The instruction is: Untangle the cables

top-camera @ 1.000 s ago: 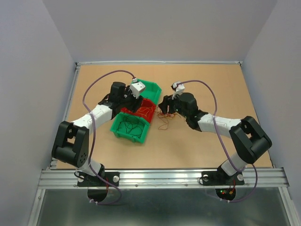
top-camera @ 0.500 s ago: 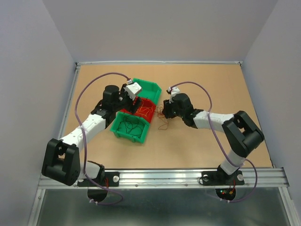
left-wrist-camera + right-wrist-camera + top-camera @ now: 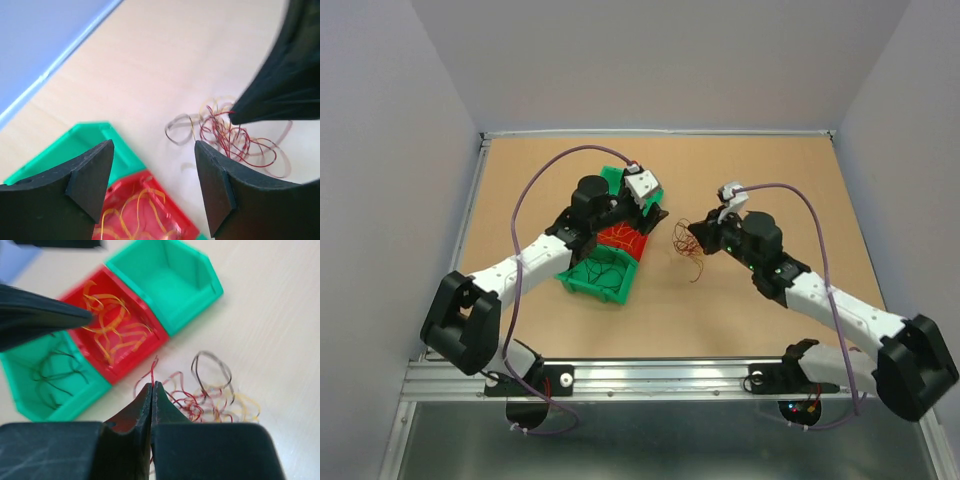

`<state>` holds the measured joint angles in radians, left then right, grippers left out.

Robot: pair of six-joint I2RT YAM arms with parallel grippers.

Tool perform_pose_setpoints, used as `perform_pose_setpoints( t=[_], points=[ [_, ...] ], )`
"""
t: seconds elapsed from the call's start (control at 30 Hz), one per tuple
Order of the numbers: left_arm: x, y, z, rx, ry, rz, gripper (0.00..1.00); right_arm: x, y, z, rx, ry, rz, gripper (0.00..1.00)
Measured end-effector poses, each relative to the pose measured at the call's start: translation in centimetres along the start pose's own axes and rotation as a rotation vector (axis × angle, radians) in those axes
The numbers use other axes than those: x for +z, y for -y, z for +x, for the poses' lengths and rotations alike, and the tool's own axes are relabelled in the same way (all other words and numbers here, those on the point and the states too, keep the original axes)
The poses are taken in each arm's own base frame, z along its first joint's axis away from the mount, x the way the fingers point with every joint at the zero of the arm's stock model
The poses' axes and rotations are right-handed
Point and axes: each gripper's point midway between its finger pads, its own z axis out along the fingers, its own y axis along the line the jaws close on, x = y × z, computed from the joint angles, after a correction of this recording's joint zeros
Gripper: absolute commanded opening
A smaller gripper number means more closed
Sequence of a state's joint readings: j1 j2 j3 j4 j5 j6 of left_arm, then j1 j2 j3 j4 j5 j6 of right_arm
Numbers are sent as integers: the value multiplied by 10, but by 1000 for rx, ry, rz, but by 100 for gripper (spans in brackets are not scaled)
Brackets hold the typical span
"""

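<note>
**Right hand pinching the tangle, left hand gaping over the bins**

The tabletop [image 3: 800, 190] takes up most of the scene, with both arms stretched out over it towards the middle. The left arm [image 3: 520, 265] reaches across a slanted row of three bins, and the right arm [image 3: 820, 295] comes in low from the other side.

The bins sit touching one another. The far green bin [image 3: 170, 282] has nothing in it. The red bin [image 3: 150, 342] in the middle holds orange-yellow wires [image 3: 112, 330]. The near green bin [image 3: 45, 400] holds a few dark wires [image 3: 60, 372].

Just beside the bins, on the right arm's side, the cables [image 3: 200, 395] hang from the right hand over the bare tabletop — a loose knot of red and pale yellow curls. One dark loop [image 3: 212, 367] stands out at its far edge.

The left hand [image 3: 152, 185] is released, fingers spread wide apart. It hangs above the red bin's edge and touches nothing. Its camera looks past the bins at the knot.

The right hand [image 3: 151, 390] is clenched, fingertips pressed flat together at the near edge of the knot. A single red strand [image 3: 153, 370] runs straight into the tips — it looks nipped between them.
</note>
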<state>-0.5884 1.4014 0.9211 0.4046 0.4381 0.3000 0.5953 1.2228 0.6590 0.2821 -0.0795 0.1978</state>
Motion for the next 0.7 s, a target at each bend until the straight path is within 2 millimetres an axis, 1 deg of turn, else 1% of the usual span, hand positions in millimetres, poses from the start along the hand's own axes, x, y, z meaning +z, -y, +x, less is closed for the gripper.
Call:
perform_pose_setpoints(
  t=[0.03,0.1,0.2,0.23,0.27,0.3,0.37,0.5,0.7],
  points=[
    [4,1,-4,-1,20,6,76,-13,-6,-14,-4,55,-25,1],
    [11,13,-5,1,52,44,76,-31,-14,-28,-11,122,-56,1],
    [11,30,5,7,77,91,77,-49,-18,-29,-16,160,-76,1],
    [9,40,15,5,74,119,77,-52,-18,-28,-16,163,-80,1],
    [8,44,21,3,70,131,77,-55,-19,-27,-17,165,-86,1],
    [5,52,33,-5,56,158,78,-57,-20,-26,-18,165,-93,1],
    [2,61,42,-18,48,191,80,-61,-24,-25,-21,167,-113,1],
    [2,67,32,-17,90,230,80,-65,-32,-30,-28,181,-158,0],
    [0,76,24,-28,118,282,81,-66,-42,-26,-34,163,-214,1]
  ],
)
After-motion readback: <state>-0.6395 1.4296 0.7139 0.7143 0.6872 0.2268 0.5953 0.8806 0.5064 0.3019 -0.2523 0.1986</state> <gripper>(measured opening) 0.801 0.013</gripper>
